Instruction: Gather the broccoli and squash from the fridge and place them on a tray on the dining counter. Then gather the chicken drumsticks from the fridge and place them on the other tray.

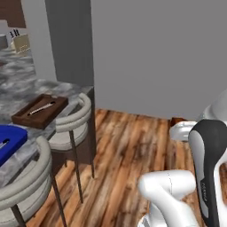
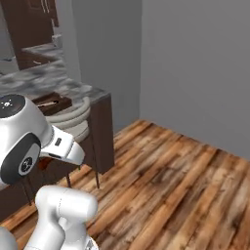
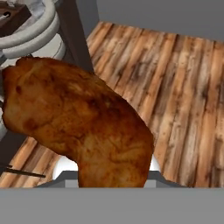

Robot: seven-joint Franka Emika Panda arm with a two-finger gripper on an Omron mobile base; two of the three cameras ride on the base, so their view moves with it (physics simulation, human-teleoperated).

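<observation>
Drumstick [image 3: 83, 127], glossy orange-brown with mottled darker patches and a lumpy rounded shape, is sitting pinched in the gripper right before the hand camera, stretching from six o'clock up toward ten o'clock. Below it, plank flooring [image 3: 175, 87] is showing streaked grain. In the left base view, the bright blue tray [image 1: 9, 142] is lying at nine o'clock on the marbled dining counter [image 1: 26, 86], and the dark brown wooden tray [image 1: 41, 111] is resting farther off at ten o'clock, beside curved grey-backed stools [image 1: 73, 117].
</observation>
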